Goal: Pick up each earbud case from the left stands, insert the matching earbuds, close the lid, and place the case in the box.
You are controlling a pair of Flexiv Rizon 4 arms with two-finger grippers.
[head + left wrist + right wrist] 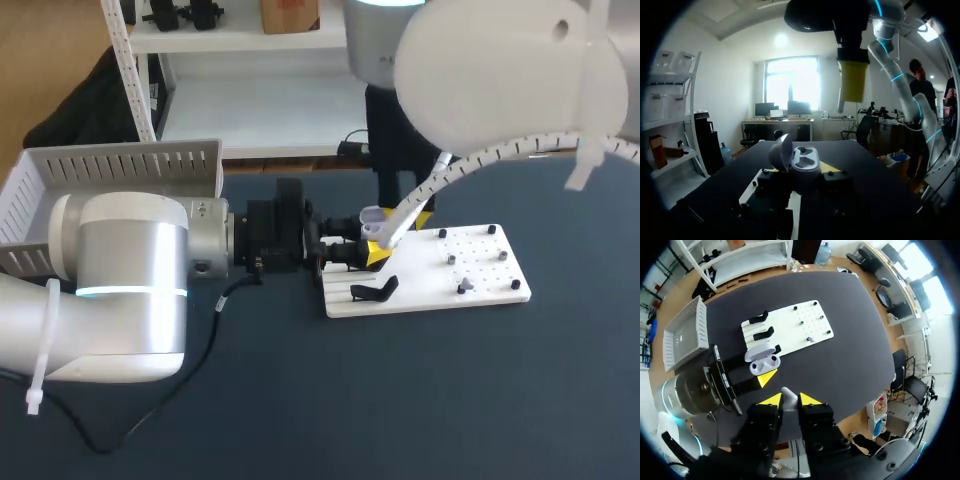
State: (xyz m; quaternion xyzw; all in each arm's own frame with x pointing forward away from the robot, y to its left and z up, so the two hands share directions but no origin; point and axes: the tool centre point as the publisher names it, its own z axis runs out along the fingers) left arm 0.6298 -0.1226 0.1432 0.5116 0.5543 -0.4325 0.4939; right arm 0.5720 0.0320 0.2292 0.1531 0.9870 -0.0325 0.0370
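In the head view my left arm comes in from the left. The left gripper (366, 246) is at the left end of the white board (480, 272), which lies on the dark tabletop (400, 400). Its fingers are clamped on the open earbud case (372, 220). One of the black stands (375, 290) sits on the board just beside them. The white box (120, 165) stands at the far left, behind the left arm. My right arm covers the upper right, and its fingers are partly hidden here.

In the left wrist view the earbud case (805, 167) sits between this gripper's own fingers and is held from two sides. The lid (781, 152) stands up at one side and the inside faces upward. The right gripper (852, 82) hangs above the case, apart from it.

In the right wrist view the right gripper (790, 399) has its fingers pressed together on a small white earbud (788, 392). Ahead of it is the earbud case (763, 361), gripped by the left gripper (760, 371). Beyond the case are the black stands (763, 333) on the white board (800, 322). The box (687, 332) stands beside the board.
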